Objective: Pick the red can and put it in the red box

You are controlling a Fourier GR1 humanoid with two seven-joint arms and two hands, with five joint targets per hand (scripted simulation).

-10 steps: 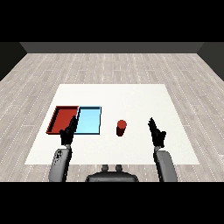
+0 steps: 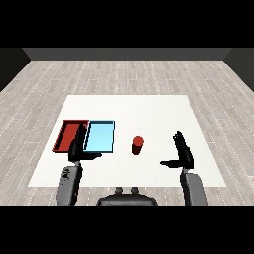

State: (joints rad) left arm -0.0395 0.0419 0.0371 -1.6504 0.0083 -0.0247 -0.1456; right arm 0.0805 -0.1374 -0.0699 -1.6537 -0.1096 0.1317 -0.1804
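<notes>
Right hand [image 2: 182, 151] near red can [image 2: 137, 145] (upright)

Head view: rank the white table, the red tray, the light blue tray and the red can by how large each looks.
1. White table, by far the largest.
2. Red tray and light blue tray: they look about alike, and the left robot hand covers part of each, so no ranking between them.
3. Red can, smallest.

We saw a white table [image 2: 149, 106] standing on a grey plank floor [image 2: 124, 74]. Dark walls [image 2: 124, 53] closed the far side.
</notes>
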